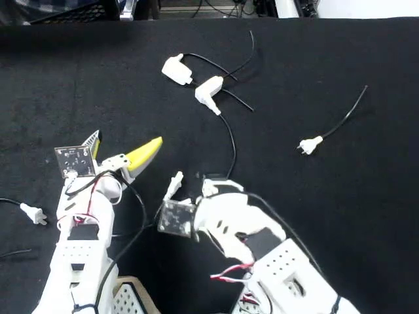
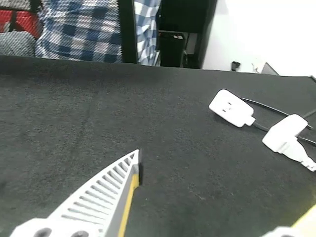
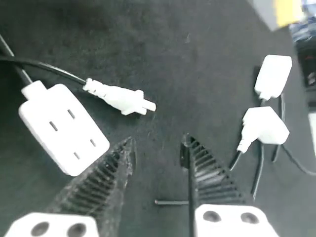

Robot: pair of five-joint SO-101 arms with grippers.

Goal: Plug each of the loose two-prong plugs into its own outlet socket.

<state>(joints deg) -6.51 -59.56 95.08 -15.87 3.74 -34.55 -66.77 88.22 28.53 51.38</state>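
Two white outlet sockets lie at the back middle of the black cloth, each with a black cable. A loose two-prong plug lies to the right, another at the far left edge. In the right wrist view a third socket and a white plug lie just beyond my right gripper. It is open with nothing between its dark ribbed fingers. My left gripper is open wide over bare cloth at the front left. Its white finger points toward the far sockets.
The black cloth covers the whole table. Thin black cables run from the back sockets toward the right arm. A perforated white base stands at the front edge. Open cloth lies at the back left and far right.
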